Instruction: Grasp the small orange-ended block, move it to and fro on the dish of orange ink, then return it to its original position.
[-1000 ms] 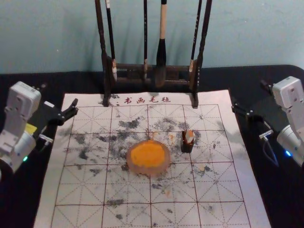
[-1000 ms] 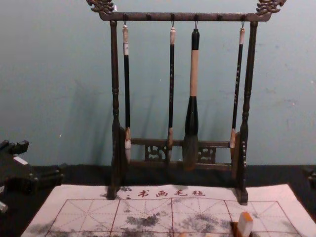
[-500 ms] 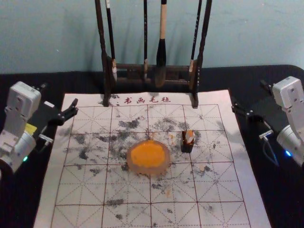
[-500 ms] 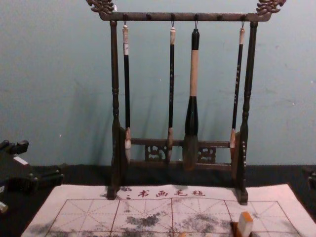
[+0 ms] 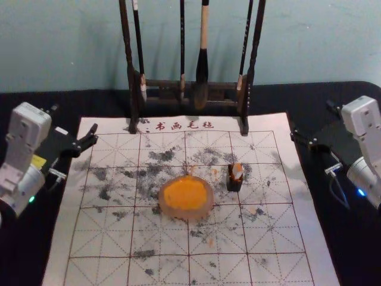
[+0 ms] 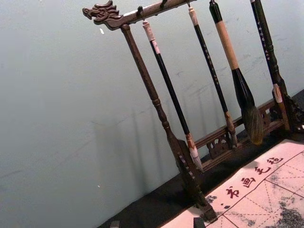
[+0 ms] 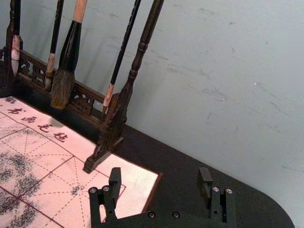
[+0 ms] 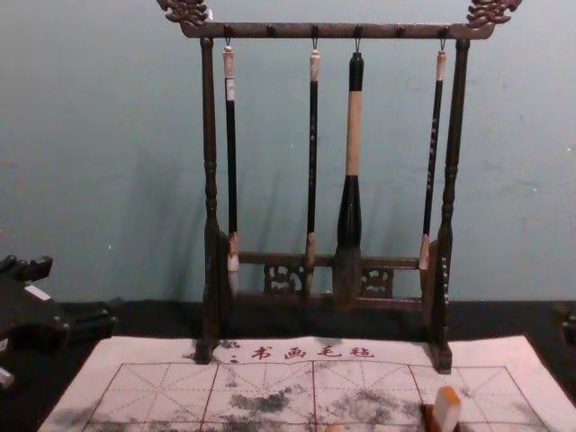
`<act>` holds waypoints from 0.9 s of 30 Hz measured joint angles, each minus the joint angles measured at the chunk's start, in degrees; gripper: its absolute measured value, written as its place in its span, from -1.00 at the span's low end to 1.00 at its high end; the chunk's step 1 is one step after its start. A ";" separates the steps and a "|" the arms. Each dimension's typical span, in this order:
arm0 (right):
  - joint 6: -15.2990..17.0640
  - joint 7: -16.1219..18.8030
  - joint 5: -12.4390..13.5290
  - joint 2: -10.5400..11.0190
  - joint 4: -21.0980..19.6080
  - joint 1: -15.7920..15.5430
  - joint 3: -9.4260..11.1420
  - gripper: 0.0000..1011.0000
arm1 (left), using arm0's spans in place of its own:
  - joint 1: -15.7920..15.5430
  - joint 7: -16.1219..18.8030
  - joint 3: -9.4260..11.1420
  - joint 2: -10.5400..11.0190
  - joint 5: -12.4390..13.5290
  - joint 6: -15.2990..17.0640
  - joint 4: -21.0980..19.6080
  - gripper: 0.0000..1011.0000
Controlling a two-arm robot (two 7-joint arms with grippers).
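Left gripper point(image 5: 72, 121) and right gripper point(image 5: 312, 120) are hanging, jaws apart; between them, a mat point(image 5: 283, 235) reading "书画毛毡" is bearing the dish point(image 5: 168, 209) and, nearer the right jaws, the block point(image 5: 237, 172).

Dark wooden rack point(image 8: 288, 31) | four hanging brushes point(image 8: 352, 135) | gridded mat point(image 5: 281, 229) | black tabletop point(image 5: 348, 256)

Bright orange ink point(image 5: 185, 194); black-smudged white mat point(image 5: 161, 238) with red grid lines.

Block point(image 5: 237, 172) is pale, orange-ended, tilted in a dark holder point(image 5: 234, 185). Round dish point(image 5: 186, 215) of orange ink point(image 5: 186, 195) lies left of it.
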 joint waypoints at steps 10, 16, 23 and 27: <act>0.16 0.45 0.08 -0.14 -0.48 -0.55 0.51 0.98 | 0.00 0.00 0.00 0.00 0.00 0.00 0.00 0.98; 1.19 2.80 1.06 -0.02 -2.76 -2.68 1.07 0.98 | 0.00 0.00 0.00 0.00 0.00 0.00 0.00 0.98; 3.94 5.42 2.66 0.64 -6.24 -5.90 1.55 0.98 | 0.00 0.00 0.00 0.00 0.00 0.00 0.00 0.98; 5.67 6.98 3.37 1.08 -8.31 -7.72 1.54 0.98 | 0.00 0.00 0.00 0.00 0.00 0.00 0.00 0.98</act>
